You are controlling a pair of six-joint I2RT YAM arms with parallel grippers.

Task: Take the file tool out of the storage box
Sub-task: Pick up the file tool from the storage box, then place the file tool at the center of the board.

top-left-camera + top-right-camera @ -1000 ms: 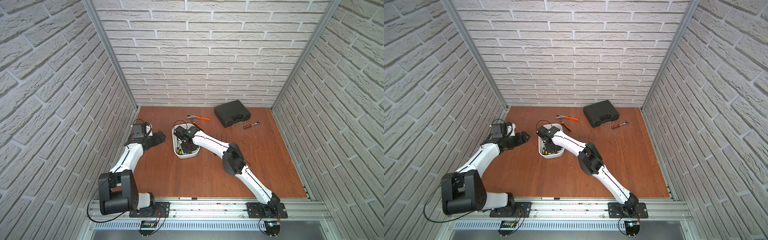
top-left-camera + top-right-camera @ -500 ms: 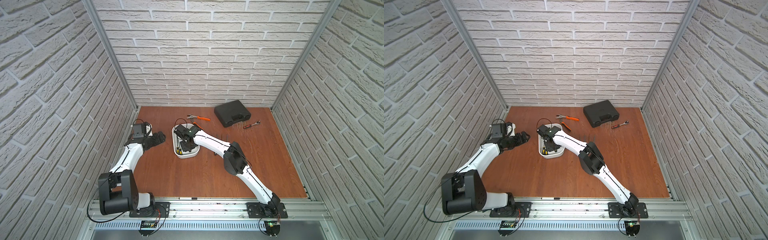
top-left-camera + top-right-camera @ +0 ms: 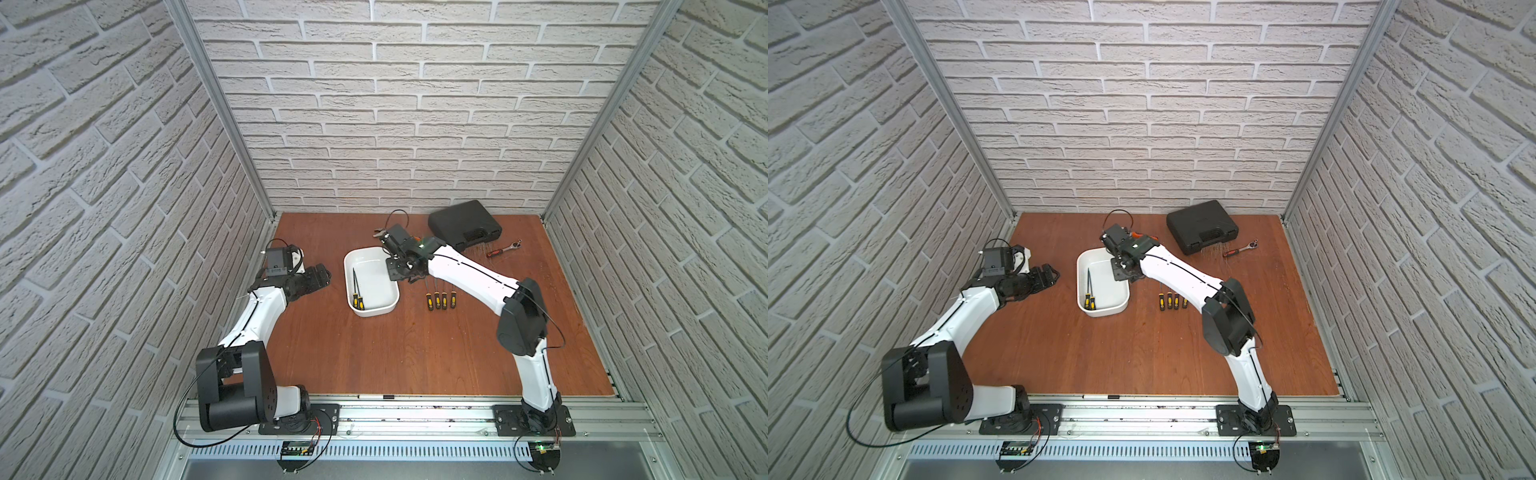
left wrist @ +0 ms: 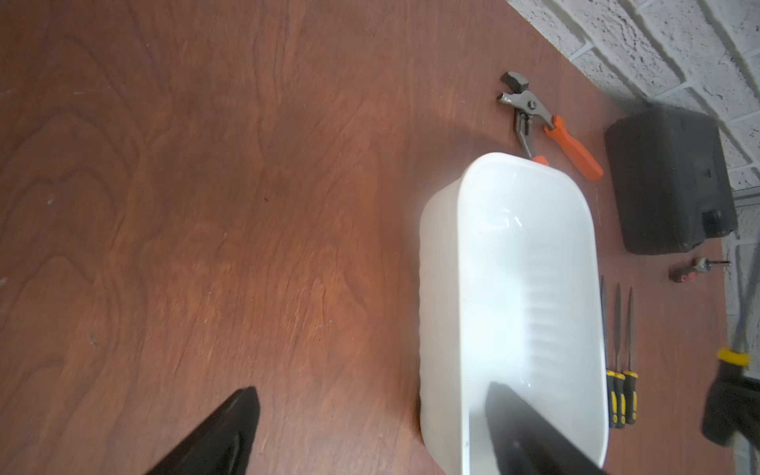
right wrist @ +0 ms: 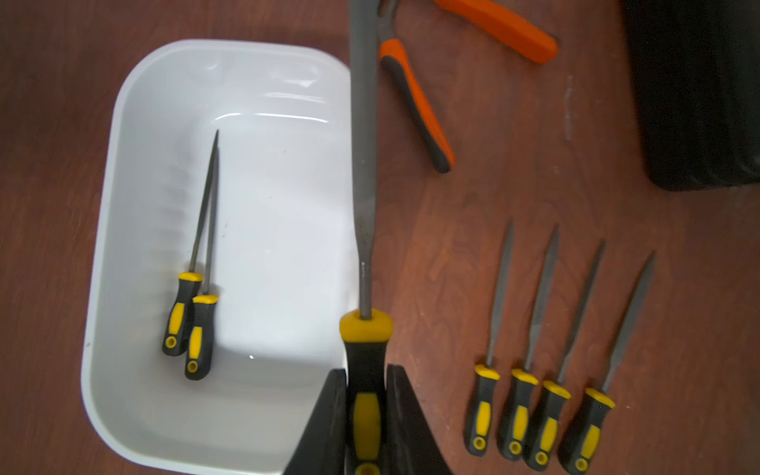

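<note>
Spanning the wooden bench [image 3: 374, 353], the scene runs from the black case [image 3: 463, 224] at the far edge to the white storage box [image 3: 371, 313] near the middle, beside which the left gripper [image 4: 372, 388] hangs spread wide and empty, probably parked out of the way. The right gripper [image 5: 366, 378] is clenched on the handle of one file tool [image 5: 364, 164], held over the box's right rim, seemingly bound for the row of four files [image 5: 520, 415] lined up just right of the box; two files [image 5: 193, 325] lie inside.

Four files [image 4: 618, 395] lie beside the storage box [image 4: 440, 288].
</note>
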